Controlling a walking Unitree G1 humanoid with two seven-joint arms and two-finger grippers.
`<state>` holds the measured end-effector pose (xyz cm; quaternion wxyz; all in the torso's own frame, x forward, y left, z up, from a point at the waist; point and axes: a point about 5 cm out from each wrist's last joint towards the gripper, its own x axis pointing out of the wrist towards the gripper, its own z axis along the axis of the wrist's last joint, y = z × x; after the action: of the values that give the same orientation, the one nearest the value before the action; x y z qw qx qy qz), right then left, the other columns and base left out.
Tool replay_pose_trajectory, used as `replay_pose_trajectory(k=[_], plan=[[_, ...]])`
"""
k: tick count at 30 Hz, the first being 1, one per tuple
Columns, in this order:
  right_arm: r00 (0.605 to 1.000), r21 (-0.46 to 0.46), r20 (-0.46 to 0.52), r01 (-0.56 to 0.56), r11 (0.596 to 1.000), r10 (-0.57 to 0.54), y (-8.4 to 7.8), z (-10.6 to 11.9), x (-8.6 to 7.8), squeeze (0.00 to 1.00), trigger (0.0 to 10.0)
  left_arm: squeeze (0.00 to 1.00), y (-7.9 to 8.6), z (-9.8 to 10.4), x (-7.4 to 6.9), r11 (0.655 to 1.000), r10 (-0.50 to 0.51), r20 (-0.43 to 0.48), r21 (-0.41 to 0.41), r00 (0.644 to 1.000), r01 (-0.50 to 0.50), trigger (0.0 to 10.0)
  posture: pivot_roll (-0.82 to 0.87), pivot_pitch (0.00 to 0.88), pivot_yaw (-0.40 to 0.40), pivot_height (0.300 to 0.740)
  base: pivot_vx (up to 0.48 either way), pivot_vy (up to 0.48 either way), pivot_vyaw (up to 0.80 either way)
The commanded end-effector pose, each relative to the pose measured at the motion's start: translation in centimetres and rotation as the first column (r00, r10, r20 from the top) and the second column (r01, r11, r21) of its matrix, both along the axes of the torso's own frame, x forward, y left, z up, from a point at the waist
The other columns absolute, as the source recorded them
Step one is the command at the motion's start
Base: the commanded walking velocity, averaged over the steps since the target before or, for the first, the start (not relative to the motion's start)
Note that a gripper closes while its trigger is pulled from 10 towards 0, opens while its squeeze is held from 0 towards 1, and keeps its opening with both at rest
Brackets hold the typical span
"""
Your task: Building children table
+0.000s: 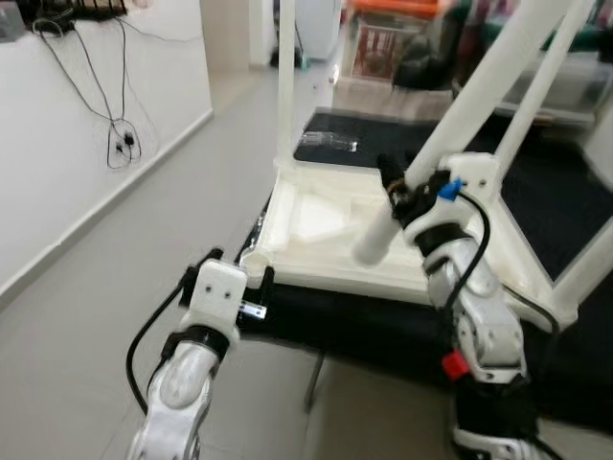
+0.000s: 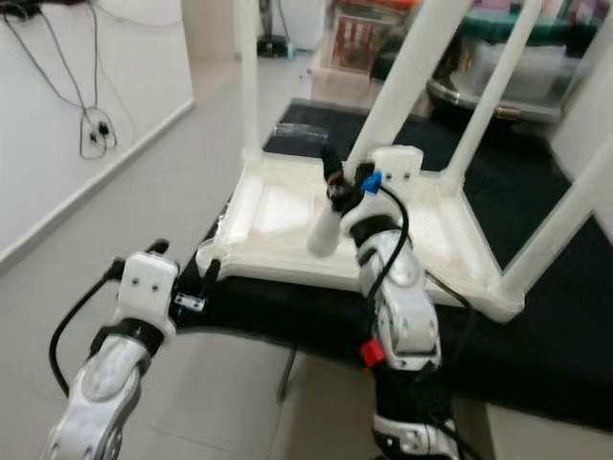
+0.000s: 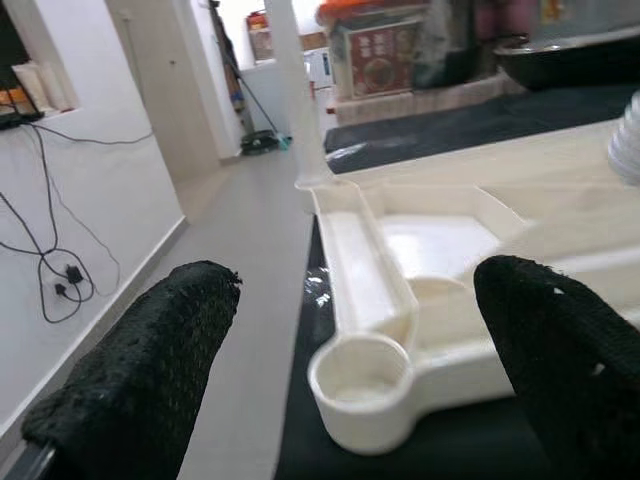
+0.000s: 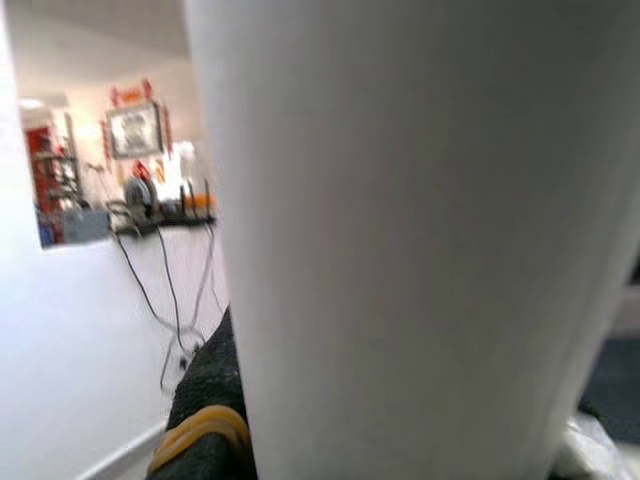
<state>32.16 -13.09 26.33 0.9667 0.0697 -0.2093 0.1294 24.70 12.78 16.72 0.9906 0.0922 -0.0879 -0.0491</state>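
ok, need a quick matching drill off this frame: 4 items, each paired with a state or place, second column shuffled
Items
1. loose table leg
2. left gripper
3. empty corner socket
4. black mat

States or places
A. open, either side of the tabletop's near corner
B. under the upturned white tabletop
C. clamped in the right gripper, tilted
D. round cup with no leg in it

Pairs: 1-C, 2-A, 3-D, 4-B

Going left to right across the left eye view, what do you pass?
White wall with dangling black cables → left gripper → upturned white table top → right gripper gripping a white table leg.
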Motion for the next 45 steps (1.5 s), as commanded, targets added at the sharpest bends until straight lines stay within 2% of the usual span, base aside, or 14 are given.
replay_pose_trajectory(k=[1, 8, 16, 29, 45], plan=[[1.0, 0.005, 0.005, -0.024, 1.0, 0.024, 0.4, 0.0, 0.0, 0.0, 10.0, 0.0, 0.4, -0.4, 0.0, 1.0, 0.024, -0.026, 0.005, 0.999, -0.024, 10.0, 0.1, 0.0, -0.101, 0.74, 0.0, 0.0, 0.41], [0.999, 0.021, 0.012, -0.031, 0.999, 0.031, 0.2, 1.0, 0.6, 0.0, 10.0, 0.0, 0.2, -0.4, 0.0, 1.0, 0.019, -0.029, 0.008, 0.999, -0.019, 10.0, 0.1, 0.0, -0.101, 0.74, 0.0, 0.0, 0.4], [0.998, -0.033, -0.01, -0.055, 0.998, 0.055, -0.1, 1.6, 2.9, 0.0, 10.0, 0.0, -0.2, -0.5, -0.3, 1.0, -0.003, -0.056, -0.026, 0.998, 0.002, 10.0, 0.1, 0.0, -0.112, 0.74, 0.0, 0.0, 0.0], [0.998, -0.037, -0.038, -0.048, 0.998, 0.046, -0.1, 0.6, 2.9, 0.0, 10.0, 0.0, 0.5, -1.0, -0.9, 0.999, 0.039, -0.093, -0.019, 0.995, -0.041, 10.0, 0.11, 0.026, -0.116, 0.74, 0.0, 0.404, 0.0], [0.999, -0.054, -0.031, -0.044, 0.998, 0.042, -0.1, 0.6, 2.8, 0.0, 10.0, 0.0, 0.0, -0.7, -0.9, 0.999, 0.032, -0.085, -0.001, 0.996, -0.032, 10.0, 0.1, 0.022, -0.109, 0.74, 0.0, 0.0, 0.0]])
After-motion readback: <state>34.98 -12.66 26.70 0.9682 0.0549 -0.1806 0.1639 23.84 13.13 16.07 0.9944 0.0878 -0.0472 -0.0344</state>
